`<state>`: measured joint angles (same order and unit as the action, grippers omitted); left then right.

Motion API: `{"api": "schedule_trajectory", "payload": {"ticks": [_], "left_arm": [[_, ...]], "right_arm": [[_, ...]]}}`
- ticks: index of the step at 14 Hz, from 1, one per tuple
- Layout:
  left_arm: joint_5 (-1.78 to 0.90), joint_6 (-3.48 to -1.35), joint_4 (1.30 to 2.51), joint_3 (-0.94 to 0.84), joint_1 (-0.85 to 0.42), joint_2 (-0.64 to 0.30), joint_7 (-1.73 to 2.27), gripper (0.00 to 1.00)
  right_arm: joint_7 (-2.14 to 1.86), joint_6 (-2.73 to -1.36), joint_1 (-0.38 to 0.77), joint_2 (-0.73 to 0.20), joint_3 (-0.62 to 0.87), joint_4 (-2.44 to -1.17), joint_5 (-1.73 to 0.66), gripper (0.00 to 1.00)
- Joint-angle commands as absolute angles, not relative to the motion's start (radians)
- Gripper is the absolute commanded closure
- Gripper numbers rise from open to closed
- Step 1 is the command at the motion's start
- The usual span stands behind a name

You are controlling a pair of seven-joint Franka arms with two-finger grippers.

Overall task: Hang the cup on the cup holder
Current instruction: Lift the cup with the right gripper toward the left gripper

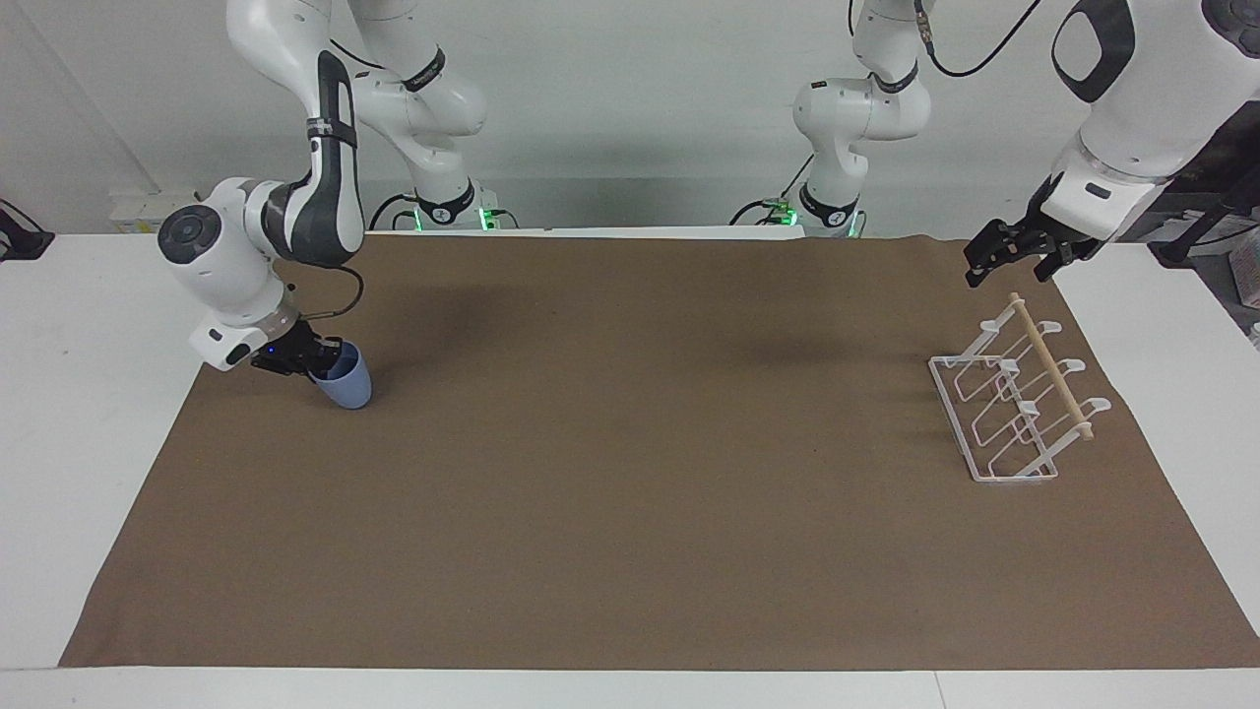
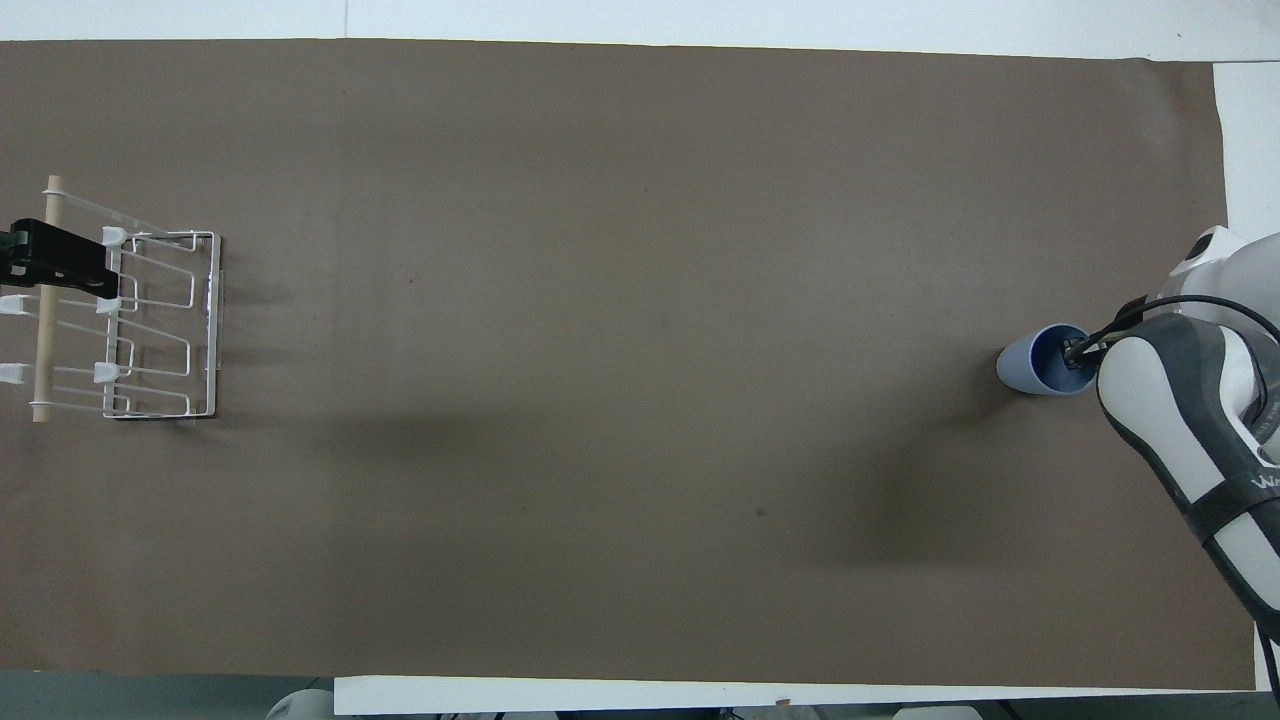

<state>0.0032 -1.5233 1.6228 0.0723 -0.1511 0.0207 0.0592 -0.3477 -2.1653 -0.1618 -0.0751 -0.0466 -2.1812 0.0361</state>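
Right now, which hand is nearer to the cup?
The right hand: it is shut on the cup at its rim. The left hand hangs over the cup holder.

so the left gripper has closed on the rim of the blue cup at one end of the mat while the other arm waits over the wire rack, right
Not quite: the arm is wrong. The facing view shows the right gripper shut on the rim of the light-blue cup, which stands on the brown mat. The left gripper is the one that waits over the white wire cup holder.
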Motion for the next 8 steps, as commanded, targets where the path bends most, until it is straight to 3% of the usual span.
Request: {"api": "schedule_trajectory", "payload": {"ticks": [1, 5, 8], "left_arm": [[-0.003, -1.529, 1.644, 0.075, -0.137, 0.040, 0.067, 0.00], [-0.003, -1.534, 1.658, 0.075, -0.135, 0.048, 0.096, 0.00], [-0.044, -1.563, 1.693, 0.071, -0.140, 0.064, 0.320, 0.00]], "right_arm": [[-0.405, -2.087, -0.164, -0.083, -0.041, -2.116, 0.017, 1.00], [-0.403, -1.782, -0.143, -0.086, 0.000, -1.890, -0.154, 1.00], [-0.394, -1.735, -0.092, -0.089, 0.002, -1.867, -0.406, 1.00]]}}
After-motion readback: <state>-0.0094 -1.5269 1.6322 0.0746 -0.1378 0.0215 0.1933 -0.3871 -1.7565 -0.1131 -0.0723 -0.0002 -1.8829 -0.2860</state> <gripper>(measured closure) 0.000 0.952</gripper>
